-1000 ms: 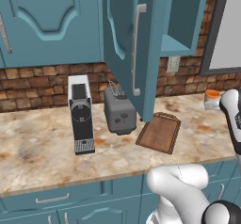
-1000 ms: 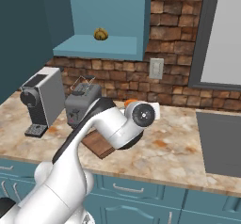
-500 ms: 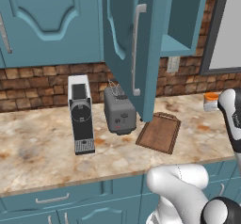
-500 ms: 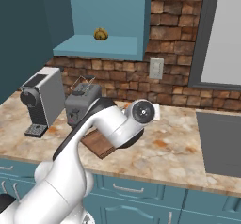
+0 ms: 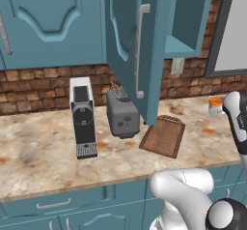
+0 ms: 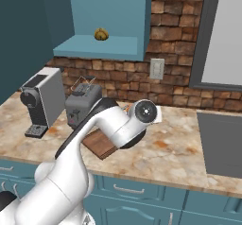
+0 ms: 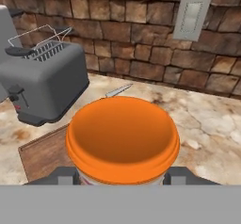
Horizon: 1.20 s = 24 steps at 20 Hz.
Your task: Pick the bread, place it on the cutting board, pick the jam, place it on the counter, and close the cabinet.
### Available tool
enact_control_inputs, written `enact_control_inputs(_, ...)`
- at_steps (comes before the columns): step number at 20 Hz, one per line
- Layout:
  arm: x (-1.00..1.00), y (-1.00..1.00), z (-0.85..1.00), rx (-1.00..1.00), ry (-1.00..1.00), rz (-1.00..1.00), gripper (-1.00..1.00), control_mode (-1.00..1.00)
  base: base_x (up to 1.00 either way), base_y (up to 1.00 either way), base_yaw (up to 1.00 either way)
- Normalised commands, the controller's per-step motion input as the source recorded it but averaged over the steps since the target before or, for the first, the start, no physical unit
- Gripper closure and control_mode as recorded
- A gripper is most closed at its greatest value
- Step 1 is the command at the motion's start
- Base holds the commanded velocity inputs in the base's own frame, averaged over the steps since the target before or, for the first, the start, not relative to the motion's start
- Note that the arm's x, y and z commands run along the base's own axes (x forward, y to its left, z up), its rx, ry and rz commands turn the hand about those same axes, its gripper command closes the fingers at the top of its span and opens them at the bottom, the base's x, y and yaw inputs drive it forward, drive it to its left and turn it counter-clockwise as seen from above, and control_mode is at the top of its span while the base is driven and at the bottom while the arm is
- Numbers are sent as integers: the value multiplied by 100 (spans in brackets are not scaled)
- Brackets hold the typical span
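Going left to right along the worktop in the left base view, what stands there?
Coffee machine → toaster → cutting board → jam, at the far right beside the robot's arm.

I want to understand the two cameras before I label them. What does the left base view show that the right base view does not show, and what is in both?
Left base view alone: the long silver handle of the open cabinet door, and the jam over the counter at the right edge beside the arm.

Right base view alone: the bread on the cabinet shelf, and a dark flat panel set in the counter on the right.

Both: the cutting board, with nothing on it in the left base view, the grey toaster, the coffee machine, the brick wall and the wall outlet.
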Motion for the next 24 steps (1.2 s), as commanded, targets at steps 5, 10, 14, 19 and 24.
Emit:
enact_control_inputs(5,0,-1,-17,0,5,0,100,-100,0,0,0)
enact_control_inputs(10,3,0,-12,0,4,0,100,-100,0,0,0)
enact_control_inputs(14,5,-3,-12,0,3,-1,100,-100,0,0,0)
enact_control_inputs(19,12,-5,-5,0,3,-1,100,-100,0,0,0)
enact_control_inputs(24,21,-2,-2,0,1,-2,100,-100,0,0,0)
